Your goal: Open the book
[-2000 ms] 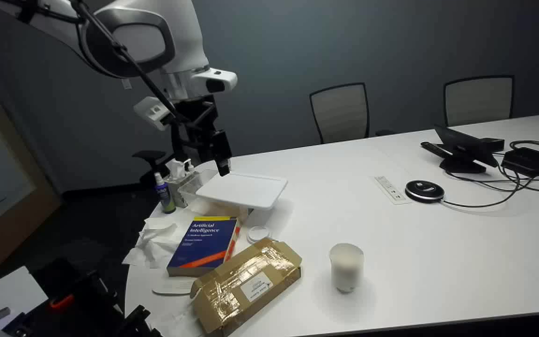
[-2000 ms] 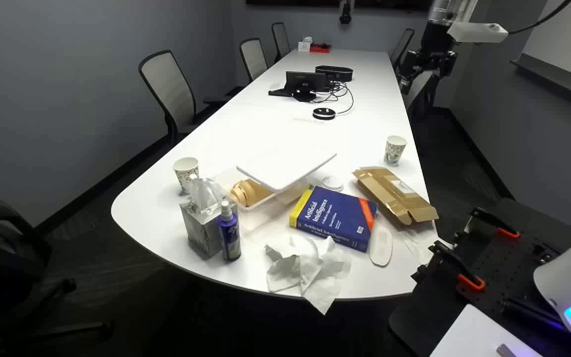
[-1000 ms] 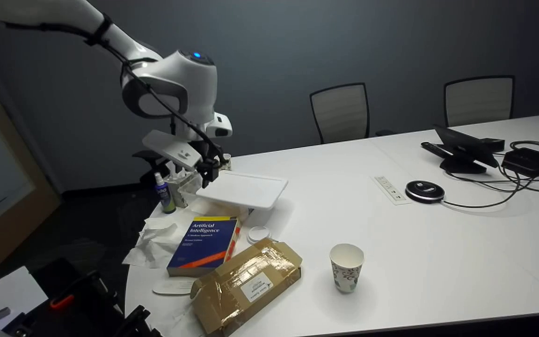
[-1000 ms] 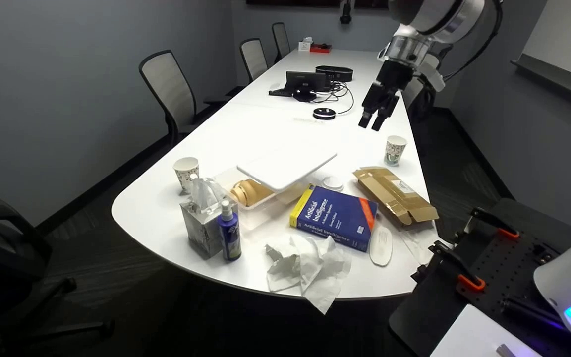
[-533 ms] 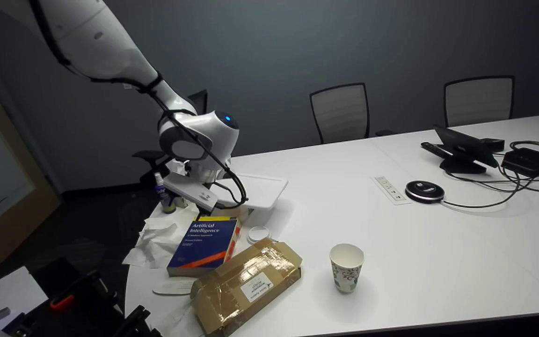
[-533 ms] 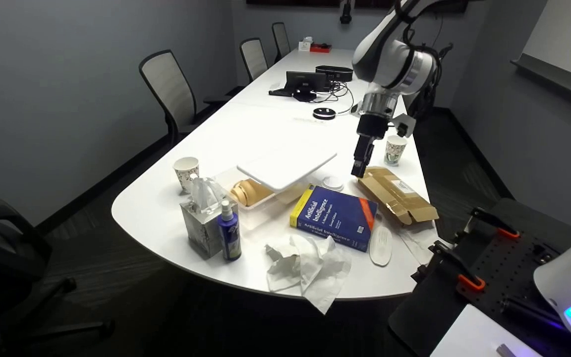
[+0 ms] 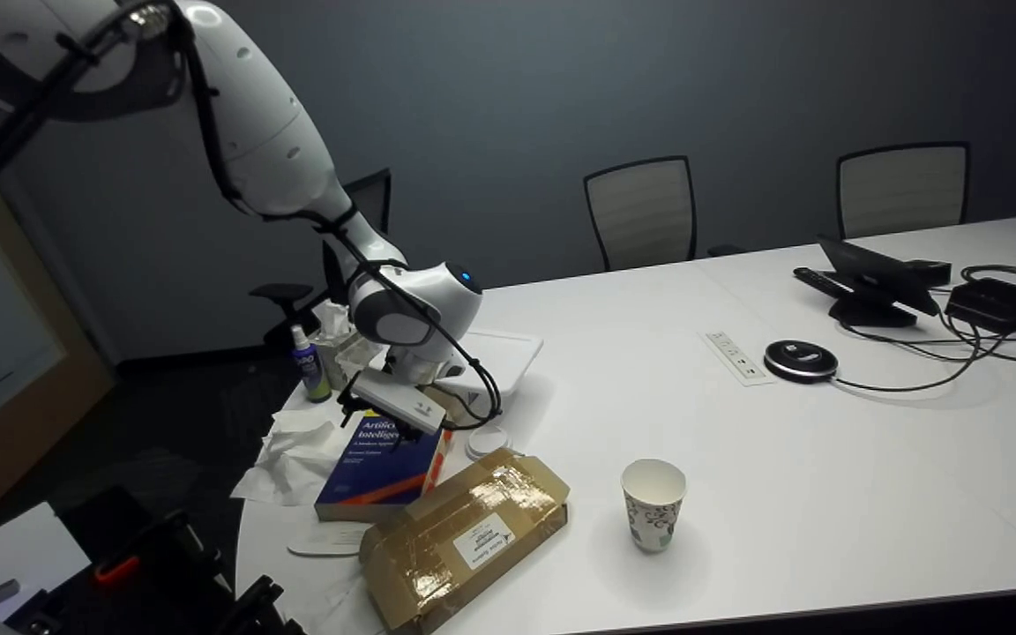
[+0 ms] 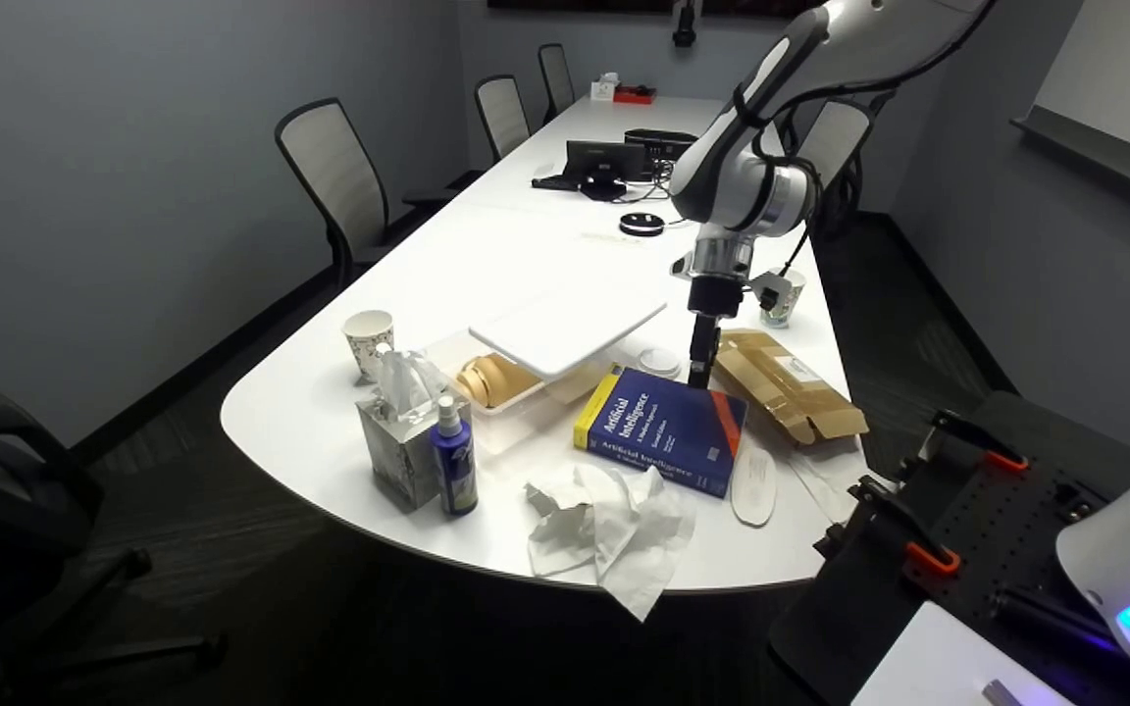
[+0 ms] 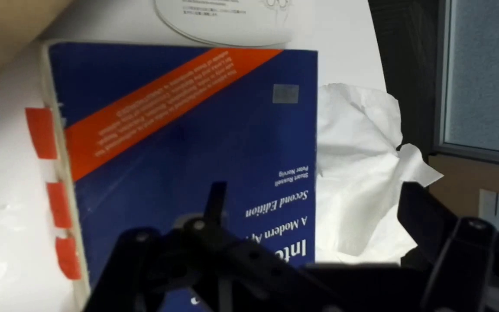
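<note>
The book is a thick, closed book with a dark blue cover, an orange diagonal stripe and a yellow band. It lies flat in both exterior views [image 7: 371,472] [image 8: 658,422] and fills much of the wrist view [image 9: 189,125]. Its printed spine faces the crumpled tissue, and red tabs stick out of the page edge opposite. My gripper [image 9: 313,195] is open and empty, pointing down over the book. In the wrist view one finger is over the cover and the other is beyond the spine side. The gripper also shows in both exterior views [image 7: 377,419] [image 8: 700,373]. Contact with the book cannot be told.
A cardboard box [image 8: 786,382] and a white oval card [image 8: 753,487] lie beside the book. Crumpled tissue [image 8: 614,534] lies at the spine side. A plastic container with a tilted white lid [image 8: 565,328], a spray bottle [image 8: 454,461] and a tissue box [image 8: 403,451] stand nearby.
The arm has swung in from high up and lowered the gripper over the book. The book and the other objects have not moved.
</note>
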Tool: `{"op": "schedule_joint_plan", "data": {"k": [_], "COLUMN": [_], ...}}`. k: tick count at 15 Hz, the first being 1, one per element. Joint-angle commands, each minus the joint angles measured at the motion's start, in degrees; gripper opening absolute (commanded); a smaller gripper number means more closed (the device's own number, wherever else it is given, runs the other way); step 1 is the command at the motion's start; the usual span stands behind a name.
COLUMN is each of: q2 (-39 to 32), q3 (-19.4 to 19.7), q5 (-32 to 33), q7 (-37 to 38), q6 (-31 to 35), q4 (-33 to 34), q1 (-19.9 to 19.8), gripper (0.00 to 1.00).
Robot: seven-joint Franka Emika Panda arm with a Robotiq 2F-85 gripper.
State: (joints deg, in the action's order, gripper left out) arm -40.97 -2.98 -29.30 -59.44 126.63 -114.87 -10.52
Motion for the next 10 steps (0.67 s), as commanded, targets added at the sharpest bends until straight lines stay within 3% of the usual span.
{"op": "schedule_joint_plan", "data": {"k": [1,6,10], "q2": [-3.8,-5.1,-5.3], "q3": [-1.8,-3.3,-2.7], "q5": [1.6,1.7,4.7], "q7": [0.1,-0.4,1.5], "q6": [1.5,5.0,9.8], "q4": [4.1,5.3,4.8], "q1": [-2.8,-5.3,-4.1], "gripper": [1.0,1.0,1.0]}}
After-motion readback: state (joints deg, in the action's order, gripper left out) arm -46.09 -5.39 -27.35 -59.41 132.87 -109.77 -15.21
